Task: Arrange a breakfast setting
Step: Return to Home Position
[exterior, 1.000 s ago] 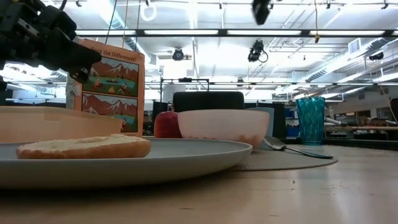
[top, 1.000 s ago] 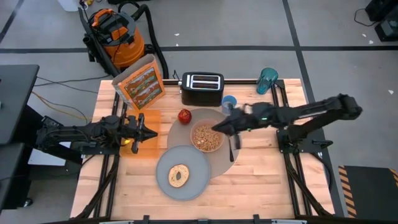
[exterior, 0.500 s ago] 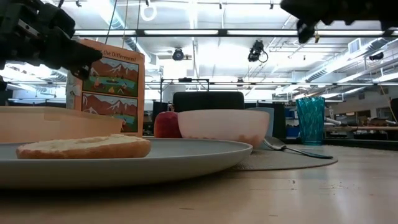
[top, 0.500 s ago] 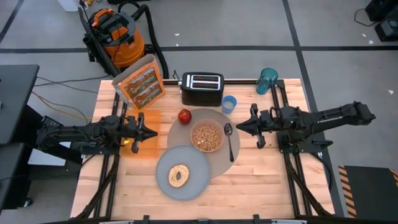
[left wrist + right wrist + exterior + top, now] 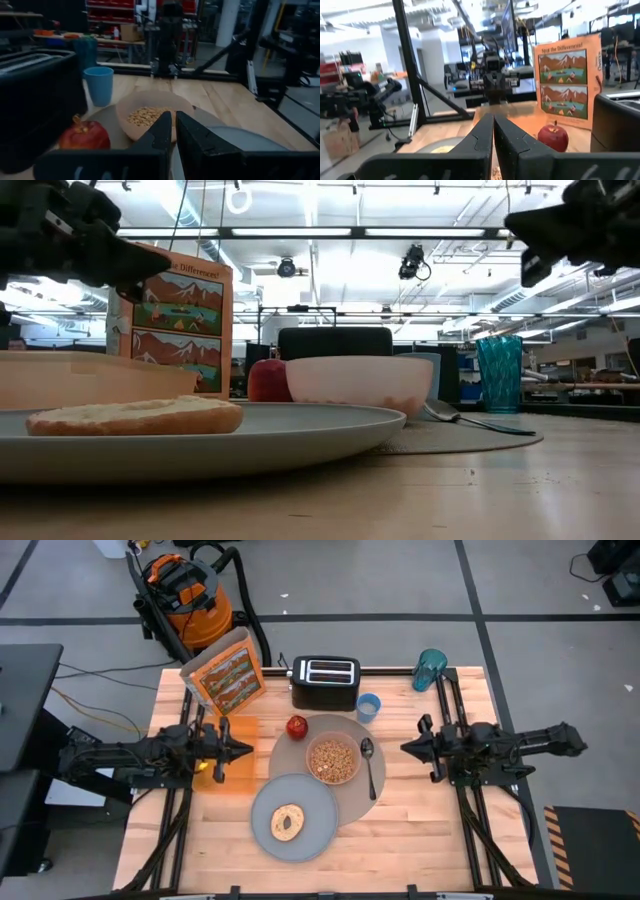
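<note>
Right gripper (image 5: pixel 405 747), left gripper (image 5: pixel 248 749): fingers together, empty, at surface (image 5: pixel 420 830) sides. I judge best homing: draw right back level, clear of cup (image 5: pixel 369 706).

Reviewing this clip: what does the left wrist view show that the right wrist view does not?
Only the left wrist view shows the blue cup, seen past the left hand. Only the right wrist view shows the orange cereal box, seen past the right hand. Both show the red apple, the wooden table, and that arm's own hand shut on nothing.
</note>
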`<state>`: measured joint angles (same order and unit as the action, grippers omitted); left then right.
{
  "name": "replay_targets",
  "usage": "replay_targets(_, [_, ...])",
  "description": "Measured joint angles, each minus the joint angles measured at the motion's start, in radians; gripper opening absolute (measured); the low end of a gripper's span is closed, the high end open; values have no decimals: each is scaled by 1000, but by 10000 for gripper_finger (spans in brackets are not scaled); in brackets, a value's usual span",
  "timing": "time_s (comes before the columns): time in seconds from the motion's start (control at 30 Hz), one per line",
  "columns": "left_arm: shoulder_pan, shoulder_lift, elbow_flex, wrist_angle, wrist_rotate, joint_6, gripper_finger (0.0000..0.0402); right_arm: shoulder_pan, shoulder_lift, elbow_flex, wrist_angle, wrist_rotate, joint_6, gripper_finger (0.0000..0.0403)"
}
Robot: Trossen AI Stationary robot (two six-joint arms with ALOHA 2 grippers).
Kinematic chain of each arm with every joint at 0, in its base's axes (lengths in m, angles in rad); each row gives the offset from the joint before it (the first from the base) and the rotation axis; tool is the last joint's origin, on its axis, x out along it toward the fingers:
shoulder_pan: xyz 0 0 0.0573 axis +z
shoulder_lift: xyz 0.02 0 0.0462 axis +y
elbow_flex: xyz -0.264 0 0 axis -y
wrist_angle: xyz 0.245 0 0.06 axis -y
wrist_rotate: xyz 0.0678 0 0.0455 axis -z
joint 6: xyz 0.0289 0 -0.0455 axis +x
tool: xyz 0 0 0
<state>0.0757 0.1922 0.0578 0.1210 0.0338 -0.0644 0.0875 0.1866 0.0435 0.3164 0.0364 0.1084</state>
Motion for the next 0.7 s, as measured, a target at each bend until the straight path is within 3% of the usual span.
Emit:
replay_targets(0.2, [0,-45,0,-29,-28,-2,32,0,-182,-36,-112,-1,5,23])
replay_targets(0.37, [0,-116,0,12,-58,-4,32,1,-184,-36,-154,-11,42,23])
replay_targets(0.57, [0,-193,1,-53,-90,18,32,1,-185,-36,-260,-63,75,23])
replay_targets(0.7, [0,-188,-2,-159,0,-18,32,1,-185,-36,-264,-47,70,24])
